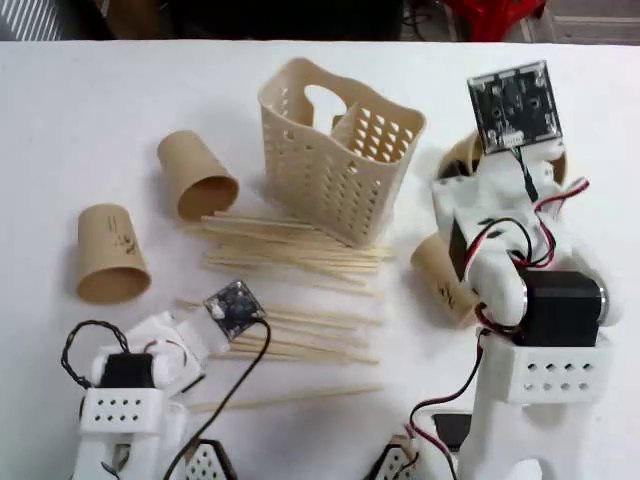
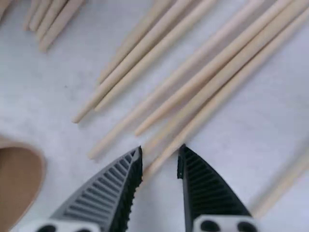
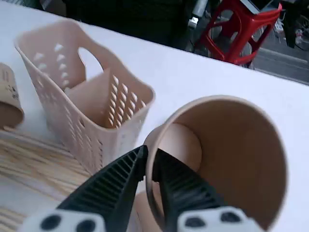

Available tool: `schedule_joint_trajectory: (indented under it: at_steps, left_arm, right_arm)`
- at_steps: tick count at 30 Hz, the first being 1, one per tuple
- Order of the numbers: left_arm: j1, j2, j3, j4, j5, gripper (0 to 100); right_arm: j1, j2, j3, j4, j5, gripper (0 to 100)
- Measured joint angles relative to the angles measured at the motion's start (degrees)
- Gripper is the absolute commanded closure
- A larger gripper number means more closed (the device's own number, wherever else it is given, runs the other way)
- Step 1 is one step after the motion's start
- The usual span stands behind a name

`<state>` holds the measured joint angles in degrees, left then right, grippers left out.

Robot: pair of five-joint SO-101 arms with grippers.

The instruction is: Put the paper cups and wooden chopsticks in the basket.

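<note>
1. Pinching a paper cup's (image 3: 227, 145) rim, the right gripper (image 3: 149, 159) sits at the basket's (image 1: 340, 165) 3 o'clock.
2. Jaws apart, the left gripper (image 2: 159, 157) hovers over loose chopsticks (image 2: 193, 87) at the basket's 7 o'clock.

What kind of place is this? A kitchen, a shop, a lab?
Likely a robotics lab or workshop, not a kitchen: two small white arms carrying bare circuit boards stand on a plain white table, and a red stool sits behind it.

We see the right gripper (image 3: 149, 152) pinching the rim of a paper cup (image 3: 231, 145) just beside the basket (image 3: 96, 113). Chopsticks (image 3: 34, 162) lie at the basket's foot.
</note>
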<state>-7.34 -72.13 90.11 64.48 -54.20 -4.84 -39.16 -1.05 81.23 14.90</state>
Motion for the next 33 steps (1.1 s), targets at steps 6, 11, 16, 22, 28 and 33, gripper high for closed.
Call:
schedule_joint_trajectory:
  at_steps: [6, 11, 16, 22, 28, 33]
  left_arm:
    - [-0.09, 0.00, 0.00, 0.00, 0.18, 85]
    - [-0.09, 0.00, 0.00, 0.00, 0.18, 85]
    - [-0.09, 0.00, 0.00, 0.00, 0.18, 85]
    - [-0.09, 0.00, 0.00, 0.00, 0.18, 85]
    - [-0.09, 0.00, 0.00, 0.00, 0.18, 85]
    - [-0.09, 0.00, 0.00, 0.00, 0.18, 85]
  right_arm:
    - [-7.65, 5.10, -10.90, 0.00, -1.58, 98.2]
    - [-10.20, 12.22, -14.59, -1.05, -1.58, 98.2]
    - [-9.85, 20.31, -14.68, -5.71, -1.58, 98.2]
    - [-11.08, 22.95, -14.68, -7.21, -0.18, 98.2]
    - [-12.66, 26.99, -14.68, -7.56, 1.85, 98.2]
    - [-13.80, 31.74, -14.68, -7.74, 2.11, 98.1]
